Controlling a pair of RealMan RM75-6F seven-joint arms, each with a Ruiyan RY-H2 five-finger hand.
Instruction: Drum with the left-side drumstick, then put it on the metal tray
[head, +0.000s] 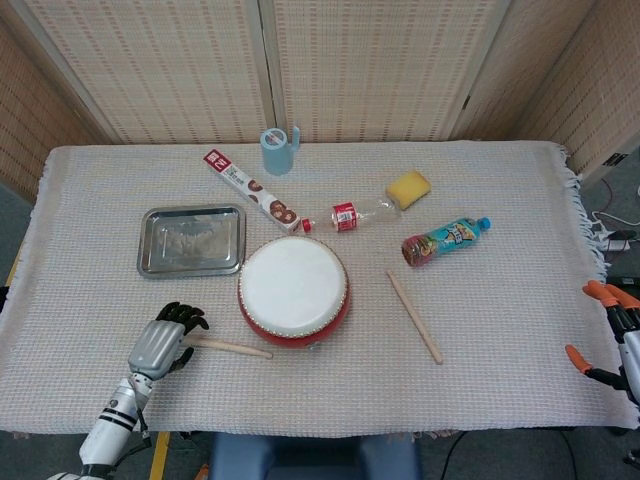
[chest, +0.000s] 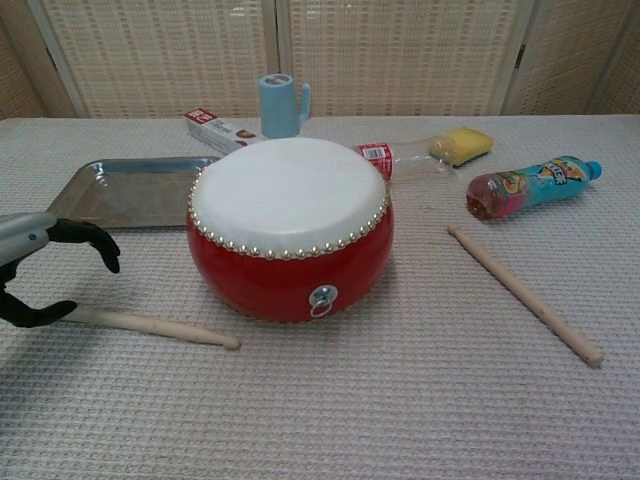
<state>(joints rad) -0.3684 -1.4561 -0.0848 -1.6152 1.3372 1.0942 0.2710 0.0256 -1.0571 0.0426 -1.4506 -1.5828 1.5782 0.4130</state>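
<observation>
The left-side drumstick (head: 230, 347) (chest: 160, 325) lies flat on the cloth in front of the red drum (head: 294, 291) (chest: 290, 225). My left hand (head: 165, 337) (chest: 40, 270) hovers over the stick's left end, fingers curved and apart, with nothing in them. The metal tray (head: 192, 240) (chest: 125, 192) sits behind it, left of the drum, with nothing on it. My right hand (head: 610, 335) stays at the table's right edge, fingers spread; the chest view does not show it.
A second drumstick (head: 414, 316) (chest: 524, 293) lies right of the drum. Behind the drum are a biscuit box (head: 250, 191), a blue cup (head: 275, 150), a clear bottle (head: 355, 213), a yellow sponge (head: 408, 187) and a drink bottle (head: 445, 240).
</observation>
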